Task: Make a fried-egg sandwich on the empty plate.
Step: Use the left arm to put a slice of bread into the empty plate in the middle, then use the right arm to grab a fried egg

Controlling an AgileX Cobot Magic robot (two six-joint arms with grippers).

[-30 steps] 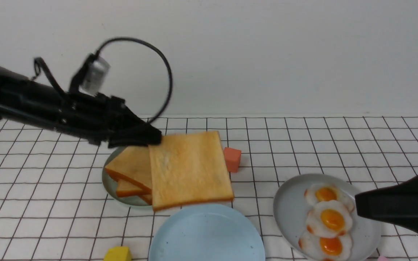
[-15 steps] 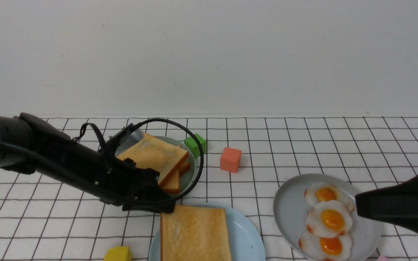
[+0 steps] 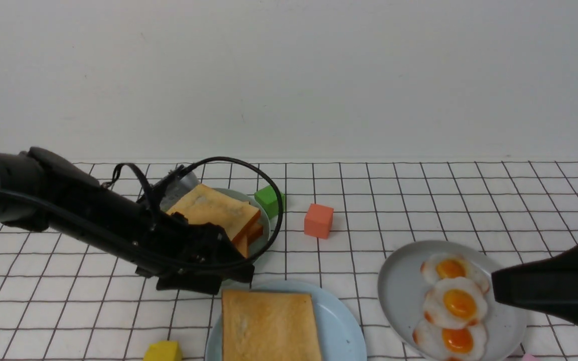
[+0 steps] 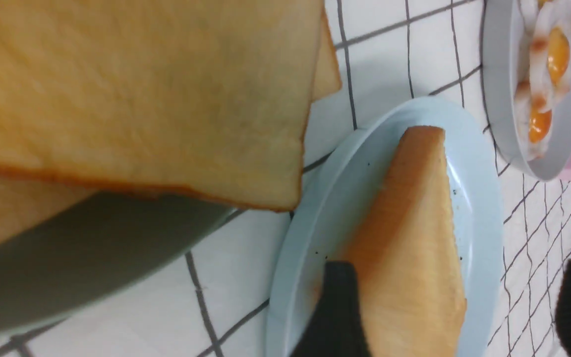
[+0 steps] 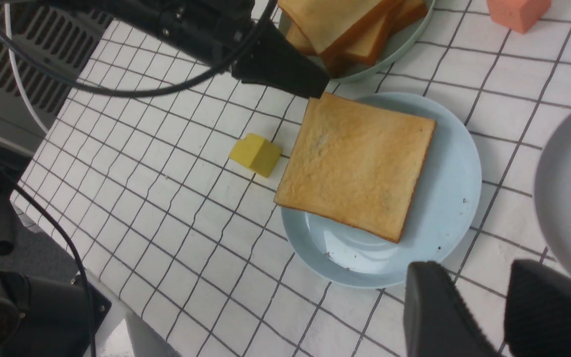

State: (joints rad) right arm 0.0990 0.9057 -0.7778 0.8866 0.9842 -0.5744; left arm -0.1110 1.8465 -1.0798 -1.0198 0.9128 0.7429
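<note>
One golden toast slice [image 3: 269, 326] lies flat on the pale blue plate [image 3: 341, 321], near the back left edge. My left gripper [image 3: 234, 281] is open just behind the slice's back left corner. In the left wrist view its fingers [image 4: 335, 307] stand wide apart over the slice [image 4: 409, 238]. The toast stack [image 3: 216, 213] sits on the pale green plate [image 3: 266, 223] behind. Three fried eggs [image 3: 458, 303] lie on the grey plate [image 3: 399, 291] at right. My right gripper [image 3: 494, 288] is open and empty, over that plate's right side.
A green block [image 3: 270, 199] and an orange-red block [image 3: 318, 220] stand behind the plates. A yellow block [image 3: 163, 351] lies left of the blue plate, and a pink block [image 3: 530, 358] at the front right. The left arm's cable [image 3: 274, 200] loops over the toast stack.
The left gripper carried the toast slice from above the green plate down onto the blue plate. It has since let go, opened and drawn slightly back. The right arm has not moved.
</note>
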